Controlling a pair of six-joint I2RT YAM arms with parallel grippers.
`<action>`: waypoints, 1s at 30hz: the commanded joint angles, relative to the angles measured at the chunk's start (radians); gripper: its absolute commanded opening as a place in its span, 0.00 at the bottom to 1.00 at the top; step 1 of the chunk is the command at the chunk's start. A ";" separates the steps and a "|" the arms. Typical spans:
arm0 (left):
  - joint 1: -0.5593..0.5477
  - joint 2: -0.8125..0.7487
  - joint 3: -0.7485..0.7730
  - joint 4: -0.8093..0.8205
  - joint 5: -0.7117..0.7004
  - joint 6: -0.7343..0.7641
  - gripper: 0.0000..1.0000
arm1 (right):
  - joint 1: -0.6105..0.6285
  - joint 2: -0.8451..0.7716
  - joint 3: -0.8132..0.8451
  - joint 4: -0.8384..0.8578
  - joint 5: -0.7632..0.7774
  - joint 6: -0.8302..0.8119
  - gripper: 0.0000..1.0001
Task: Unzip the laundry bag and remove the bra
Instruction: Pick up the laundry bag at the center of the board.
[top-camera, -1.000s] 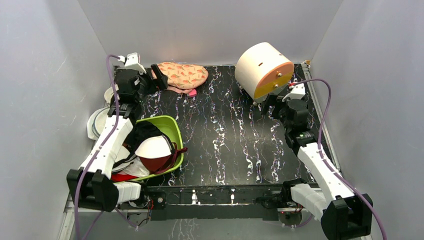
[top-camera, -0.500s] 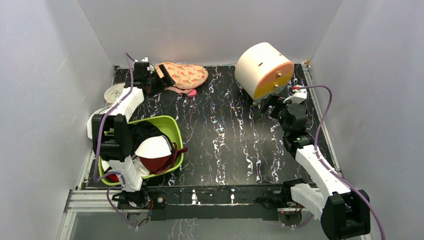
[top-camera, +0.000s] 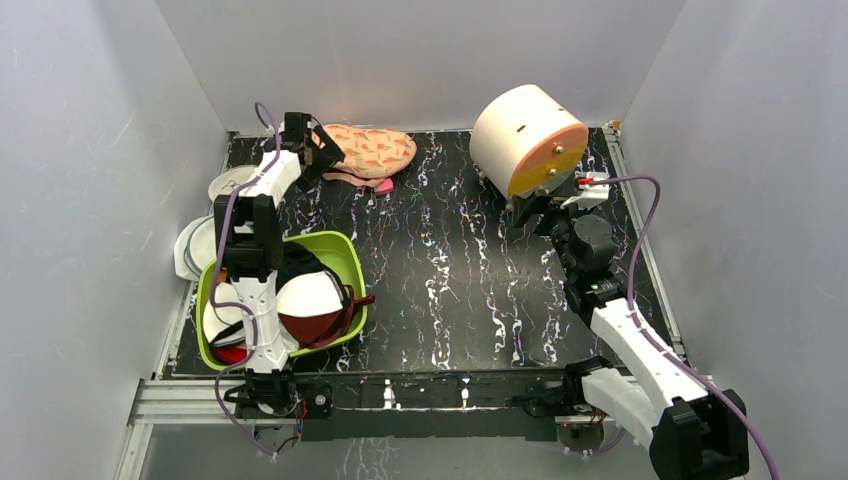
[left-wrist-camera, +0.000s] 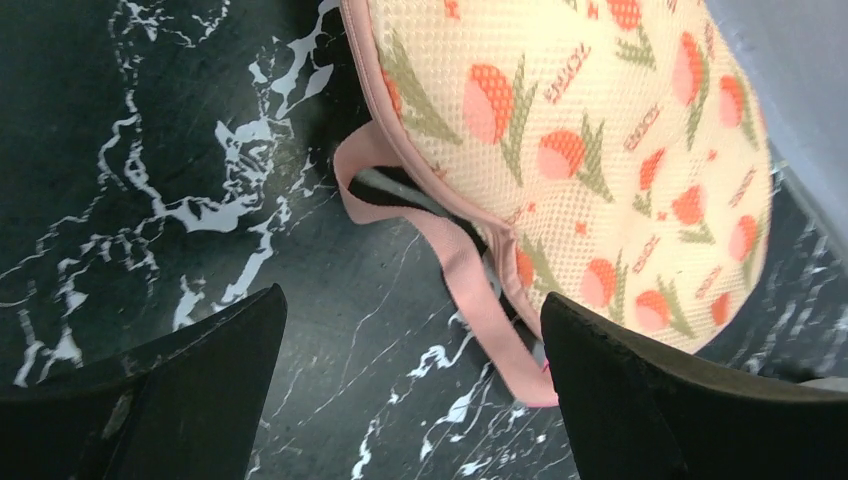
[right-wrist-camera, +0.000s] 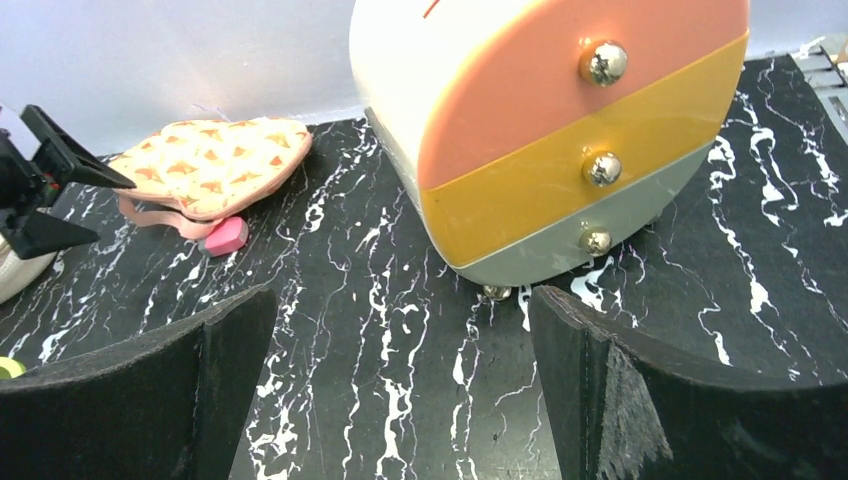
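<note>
the laundry bag (top-camera: 372, 150) lies flat at the far edge of the bench (top-camera: 450, 280), towards the far-left corner, its pink zipper edge and a loose pink strap (left-wrist-camera: 455, 260) turned to the near side, where an arm can get at them; a small pink tab (top-camera: 383, 185) rests on the bench just beside that edge; from here i cannot tell how far the zip is run

the left gripper (top-camera: 325, 152) is reached out to the bag's left end; in its wrist view the left gripper (left-wrist-camera: 410, 340) is released, jaws spread wide with nothing between them, hanging over the strap and the seam of the bag (left-wrist-camera: 600, 150); i take it to be lining up on the zipper side, since that is the only place the bag opens

the right gripper (top-camera: 535, 207) sits by the far-right corner in front of the round drawer unit (top-camera: 525, 140), also released and empty; it looks across the bench at the bag (right-wrist-camera: 210, 165), well apart from it, so it seems parked out of the way

a white item that i judge not to be the bra (top-camera: 305, 295) lies in the lime-green basin (top-camera: 345, 255) at the near-left corner, on top of a dark red garment (top-camera: 320, 327); nothing white shows at the bag's seam
</note>
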 joint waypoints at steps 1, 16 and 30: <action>0.052 0.013 -0.028 0.129 0.070 -0.140 0.98 | 0.018 -0.033 -0.005 0.088 0.011 -0.052 0.98; 0.094 0.197 -0.029 0.533 0.221 -0.396 0.83 | 0.024 -0.043 -0.002 0.082 -0.023 -0.100 0.98; 0.122 0.083 0.041 0.745 0.497 -0.392 0.16 | 0.024 -0.039 0.013 0.061 -0.008 -0.112 0.98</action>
